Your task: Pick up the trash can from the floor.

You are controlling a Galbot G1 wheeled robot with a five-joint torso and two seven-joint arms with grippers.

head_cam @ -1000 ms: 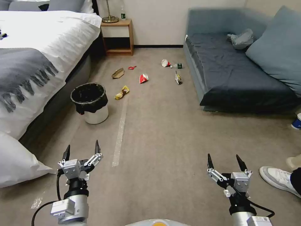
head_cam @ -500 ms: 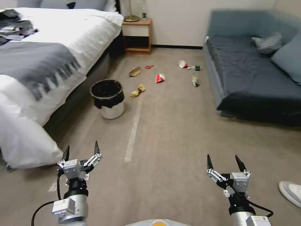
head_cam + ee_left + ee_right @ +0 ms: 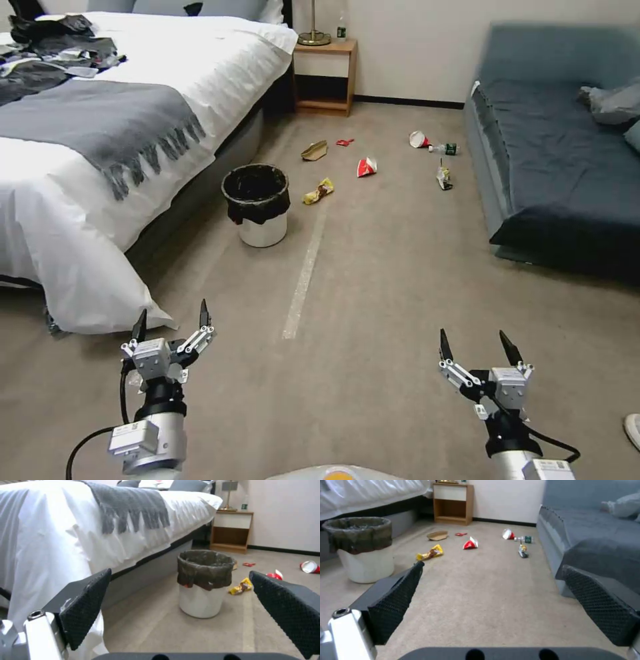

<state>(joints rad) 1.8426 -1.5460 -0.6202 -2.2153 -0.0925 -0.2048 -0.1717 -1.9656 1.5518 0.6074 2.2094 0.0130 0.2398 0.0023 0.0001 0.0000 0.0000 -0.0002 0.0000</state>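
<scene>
trash can beside bed edge, bare floor before both spread pincers.

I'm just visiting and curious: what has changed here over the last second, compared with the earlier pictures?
The whole head view has slid rightward, so the camera turned left with the robot; nothing on the floor moved. The trash can now sits nearer the picture's middle. Nothing was grasped or let go. The left pincer and right pincer stay open, held low in front, and the litter lies as before.
</scene>
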